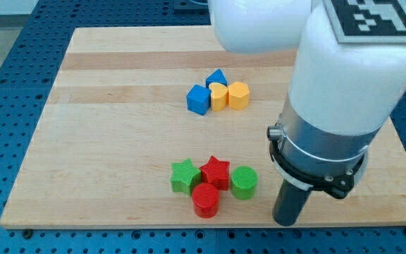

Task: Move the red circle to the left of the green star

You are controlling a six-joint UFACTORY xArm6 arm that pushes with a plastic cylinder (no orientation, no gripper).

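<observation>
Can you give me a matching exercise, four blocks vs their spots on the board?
Things:
1. red circle
2. green star
3. green circle
4. blue cube

Places:
A. leftmost of the top cluster
B. nearest the view's bottom
C. leftmost of the bottom cluster
D. closest to my tip

Pairs: 1-B, 2-C, 3-D, 4-A
</observation>
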